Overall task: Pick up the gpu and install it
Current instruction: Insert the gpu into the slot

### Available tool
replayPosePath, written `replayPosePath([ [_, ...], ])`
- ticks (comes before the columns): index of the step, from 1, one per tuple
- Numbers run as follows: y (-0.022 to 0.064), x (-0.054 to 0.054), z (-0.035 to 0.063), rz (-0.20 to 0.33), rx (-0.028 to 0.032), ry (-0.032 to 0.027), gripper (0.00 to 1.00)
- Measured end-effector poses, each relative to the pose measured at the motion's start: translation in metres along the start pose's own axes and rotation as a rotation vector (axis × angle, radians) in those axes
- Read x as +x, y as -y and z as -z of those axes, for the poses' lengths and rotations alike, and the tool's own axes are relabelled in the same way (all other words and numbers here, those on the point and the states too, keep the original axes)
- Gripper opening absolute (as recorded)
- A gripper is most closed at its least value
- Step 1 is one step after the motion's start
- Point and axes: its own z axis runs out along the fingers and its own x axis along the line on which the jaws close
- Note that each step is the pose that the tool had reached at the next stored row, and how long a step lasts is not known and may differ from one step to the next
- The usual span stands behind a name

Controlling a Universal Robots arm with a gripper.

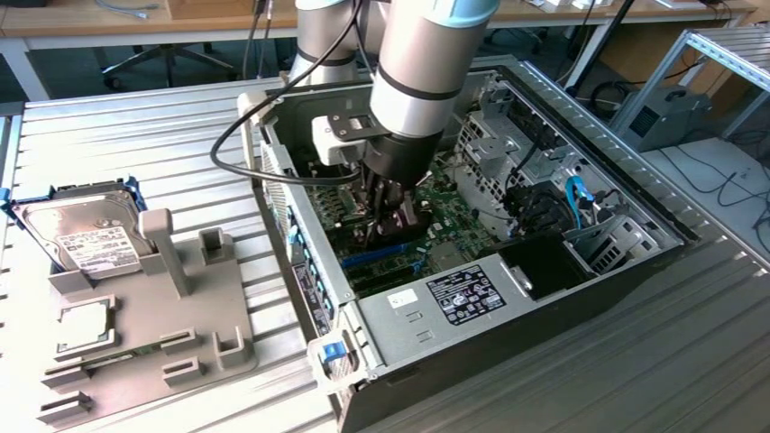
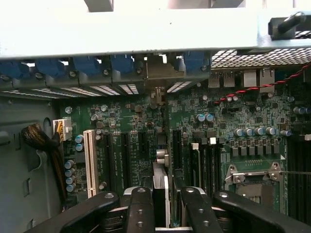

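My gripper reaches down into the open computer case, just above the green motherboard. The gpu shows edge-on in the wrist view as a thin dark card standing upright between my black fingers, one finger on each side of it. Its far end points toward the rear slot openings under the blue latches. From the exterior view the gpu hangs below the fingers, over the blue expansion slots. The gripper is shut on the card.
A white slot and several black slots flank the card. Cables and drive cages crowd the case. On the exterior view's left, a grey parts fixture stands beside a silver hard drive.
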Motion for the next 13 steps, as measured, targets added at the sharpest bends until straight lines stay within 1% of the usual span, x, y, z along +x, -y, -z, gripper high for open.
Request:
replayPosePath([
  [13, -0.0006, 0.0023, -0.0025, -0.001, 0.0001, 0.0000, 0.27],
])
